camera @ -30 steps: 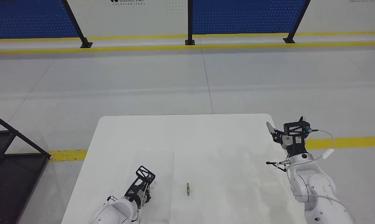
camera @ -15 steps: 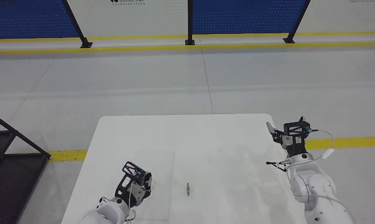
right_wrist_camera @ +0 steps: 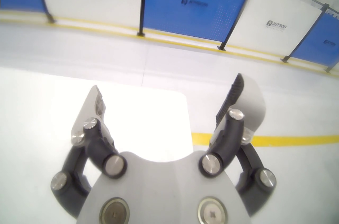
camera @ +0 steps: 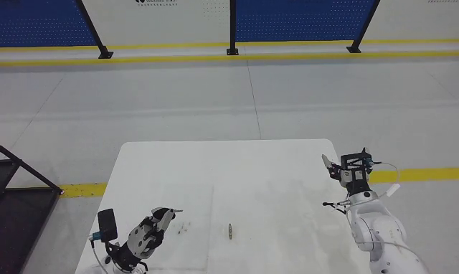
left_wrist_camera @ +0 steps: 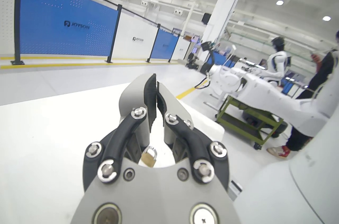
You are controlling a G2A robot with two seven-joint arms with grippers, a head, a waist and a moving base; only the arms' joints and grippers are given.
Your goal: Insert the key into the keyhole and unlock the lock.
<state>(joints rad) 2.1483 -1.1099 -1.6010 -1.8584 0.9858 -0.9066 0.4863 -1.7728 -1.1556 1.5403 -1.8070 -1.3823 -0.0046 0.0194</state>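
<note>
Alignment governs this step: the padlock (camera: 229, 231), lying loose near the front edge of the surface (camera: 272, 166), wants steadying by the right gripper (right_wrist_camera: 166, 87), wide open and empty, before a key meets the keyhole squarely. Left gripper (left_wrist_camera: 153, 82) has its pads (left_wrist_camera: 149, 95) pressed together; whether the key sits between them cannot be told. Surface white; blue and white barriers (camera: 301, 12), yellow floor lines (camera: 215, 57) beyond.

**Colours & patterns, quick log**

Plain white counter (camera: 272, 166). Brass-gold padlock (left_wrist_camera: 148, 157) w/ silver shackle. Left end effector (left_wrist_camera: 156, 88): silver-grey shell, black links, black ribbed pads (left_wrist_camera: 149, 93), bright steel screws. Right end effector (right_wrist_camera: 166, 88): same grey & black, ribbed pad. Bkgd: fence panels (camera: 301, 16) alt. blue & white, fine dot pattern, black posts (camera: 232, 19). Pale grey floor (camera: 215, 102) w/ yellow lines (camera: 179, 59).
</note>
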